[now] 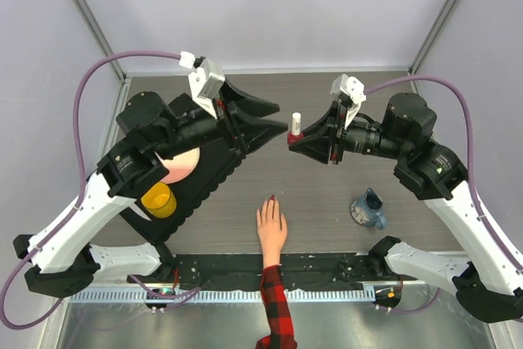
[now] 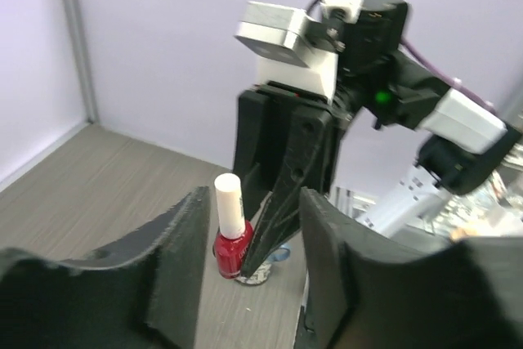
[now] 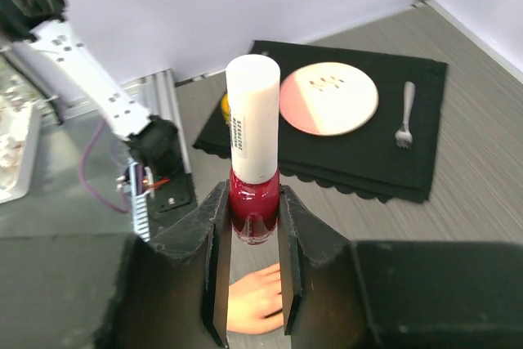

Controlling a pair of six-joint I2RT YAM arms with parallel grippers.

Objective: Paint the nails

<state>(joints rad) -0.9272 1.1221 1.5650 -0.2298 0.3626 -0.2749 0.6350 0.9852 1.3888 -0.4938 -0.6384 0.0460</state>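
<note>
Your right fingers (image 3: 204,234) are clamped on the red polish bottle (image 3: 253,210), white cap (image 3: 253,112) up. Your left fingers (image 2: 176,267) stand apart just beside the cap, gripping nothing. The nails (image 1: 270,199) are on the plaid-sleeved hand (image 1: 272,226) lying flat on the desk (image 1: 327,194) near its front edge; one looks red.

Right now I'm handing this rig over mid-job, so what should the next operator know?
Left gripper: open, close to the polish bottle.
Right gripper: shut on the bottle's red body, held off the table.
White cap on.
The hand lies palm down near the front edge; one of the nails looks red, the rest too small to judge.
To do: uncap, paint the nails.
</note>
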